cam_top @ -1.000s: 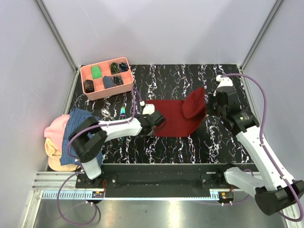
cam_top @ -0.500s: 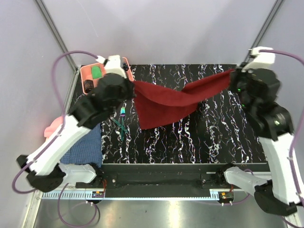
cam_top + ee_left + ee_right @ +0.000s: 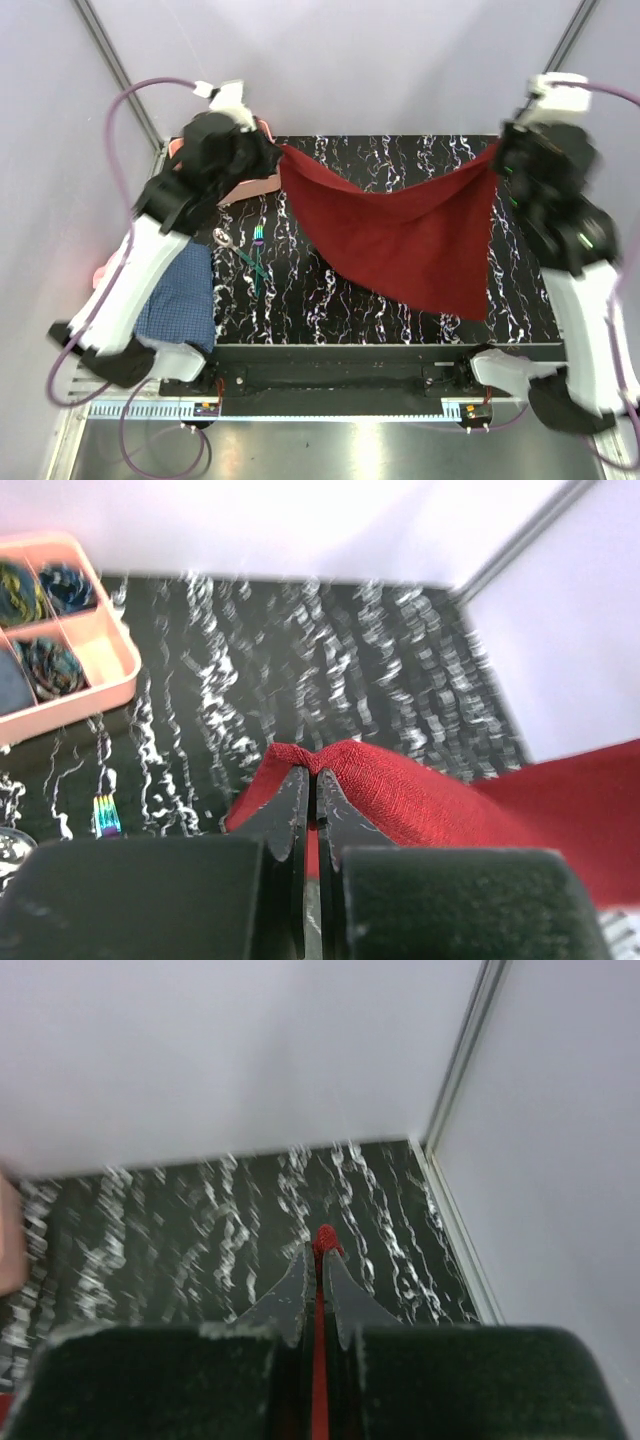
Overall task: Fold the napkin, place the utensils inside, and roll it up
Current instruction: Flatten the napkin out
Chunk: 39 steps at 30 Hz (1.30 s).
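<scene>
Tabletop (image 3: pixel 290 310) of black, white-veined marble pattern carries everything, and the biggest thing over it is the napkin (image 3: pixel 410 240). The dark red cloth hangs spread in the air above the far half of the tabletop, strung between the two raised arms. Its top edge sags in the middle, and its lowest corner drops toward the near right edge. Whether that corner touches the surface cannot be told.

The left gripper (image 3: pixel 272 150) is up above the far left corner. In the left wrist view its claw (image 3: pixel 311 780) is pressed together, pinching a bunched corner of the napkin (image 3: pixel 420 800). The right gripper (image 3: pixel 497 150) is up above the far right corner. In the right wrist view its claw (image 3: pixel 318 1260) is likewise clamped tight, with a small tuft of the red napkin (image 3: pixel 325 1238) poking out at the tips.

A blue checked cloth (image 3: pixel 180 300) lies at the near left edge, partly under the left arm, with a sliver of pink cloth (image 3: pixel 100 272) just beyond it. A pink tray (image 3: pixel 100 665) sits at the far left corner; its compartments hold rolled-up socks.

The utensils lie flat near the left edge, between the blue cloth and the hanging napkin. They include a silvery spoon (image 3: pixel 222 238) and, just beside it, a fork (image 3: pixel 258 238) with iridescent tines. Their thin teal handles appear to cross.
</scene>
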Available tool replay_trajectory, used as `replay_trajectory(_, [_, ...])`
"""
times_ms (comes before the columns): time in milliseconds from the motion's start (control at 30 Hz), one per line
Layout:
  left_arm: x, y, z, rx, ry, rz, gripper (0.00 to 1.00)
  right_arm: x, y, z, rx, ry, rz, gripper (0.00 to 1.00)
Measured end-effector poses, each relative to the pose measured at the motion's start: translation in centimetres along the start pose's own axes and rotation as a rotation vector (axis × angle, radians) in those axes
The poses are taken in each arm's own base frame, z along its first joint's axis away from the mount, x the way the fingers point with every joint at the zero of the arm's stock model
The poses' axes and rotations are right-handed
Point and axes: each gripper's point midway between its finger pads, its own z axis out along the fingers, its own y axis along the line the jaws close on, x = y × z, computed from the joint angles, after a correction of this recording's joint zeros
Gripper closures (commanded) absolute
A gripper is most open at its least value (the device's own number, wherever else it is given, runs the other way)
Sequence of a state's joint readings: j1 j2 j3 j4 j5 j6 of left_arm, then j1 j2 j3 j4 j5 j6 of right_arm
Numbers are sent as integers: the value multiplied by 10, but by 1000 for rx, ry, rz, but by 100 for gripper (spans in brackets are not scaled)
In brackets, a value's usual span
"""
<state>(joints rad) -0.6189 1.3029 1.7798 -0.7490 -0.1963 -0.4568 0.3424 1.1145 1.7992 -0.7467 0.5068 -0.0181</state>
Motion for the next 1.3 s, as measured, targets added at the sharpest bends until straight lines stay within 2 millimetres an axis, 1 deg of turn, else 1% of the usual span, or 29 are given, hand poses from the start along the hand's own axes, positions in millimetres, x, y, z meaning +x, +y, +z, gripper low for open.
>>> replay_trajectory(100, [23, 20, 51, -46, 107, -10, 100, 46, 12, 56, 36, 139, -78, 100])
replay_trajectory(133, [29, 24, 63, -52, 133, -12, 100, 64, 12, 75, 55, 191, -100, 100])
replay_trajectory(167, [38, 29, 76, -61, 169, -15, 100, 77, 10, 86, 70, 227, -115, 100])
replay_trajectory(200, [42, 32, 84, -66, 189, -18, 100, 89, 9, 96, 81, 261, -129, 100])
replay_trajectory(233, [44, 34, 88, -68, 201, -20, 100, 96, 7, 101, 91, 284, -138, 100])
replay_trajectory(267, [44, 33, 90, -65, 209, -22, 100, 99, 4, 102, 97, 294, -142, 100])
replay_trajectory(333, [36, 27, 88, -43, 195, -23, 100, 89, 1, 98, 100, 272, -133, 100])
replay_trajectory(400, [15, 16, 78, -6, 144, -24, 100, 66, -3, 85, 99, 210, -109, 100])
replay_trajectory(467, [-7, 4, 62, 39, 85, -25, 100, 36, -11, 63, 99, 122, -74, 100])
replay_trajectory(500, [-16, 0, 51, 59, 58, -27, 100, 21, -17, 49, 99, 72, -54, 100])
replay_trajectory(567, [-31, -7, 27, 91, 10, -28, 100, -7, -28, 20, 99, -21, -15, 100])
replay_trajectory(633, [-47, -15, -2, 129, -47, -30, 100, -35, -41, -16, 96, -131, 28, 100])
replay_trajectory(667, [-53, -18, -15, 144, -71, -31, 100, -45, -47, -32, 95, -175, 45, 100])
replay_trajectory(733, [-66, -27, -49, 188, -129, -38, 100, -64, -59, -66, 87, -265, 80, 100])
replay_trajectory(800, [-75, -36, -78, 238, -173, -47, 100, -78, -66, -92, 70, -333, 106, 100])
replay_trajectory(867, [-80, -44, -102, 286, -201, -55, 100, -85, -69, -107, 51, -367, 118, 100])
replay_trajectory(933, [-84, -50, -122, 327, -223, -67, 100, -90, -68, -115, 24, -389, 125, 100])
replay_trajectory(967, [-84, -51, -127, 337, -227, -71, 100, -92, -66, -117, 11, -392, 124, 100])
replay_trajectory(1000, [-85, -52, -132, 347, -232, -75, 100, -91, -64, -117, 1, -387, 122, 100])
replay_trajectory(1067, [-85, -53, -132, 352, -234, -81, 100, -90, -60, -110, -5, -367, 114, 100])
replay_trajectory(1100, [-84, -53, -129, 349, -232, -81, 100, -87, -58, -104, -3, -350, 107, 100])
replay_trajectory(1167, [-79, -49, -112, 326, -206, -79, 100, -75, -53, -80, 19, -296, 85, 100])
replay_trajectory(1200, [-77, -45, -98, 310, -192, -80, 100, -63, -48, -62, 30, -251, 63, 100])
replay_trajectory(1233, [-73, -40, -78, 290, -166, -84, 100, -50, -43, -40, 45, -201, 41, 100])
replay_trajectory(1267, [-69, -31, -55, 258, -141, -92, 100, -34, -36, -16, 54, -145, 15, 100])
replay_trajectory(1300, [-63, -22, -28, 228, -107, -101, 100, -12, -31, 11, 70, -76, -15, 100])
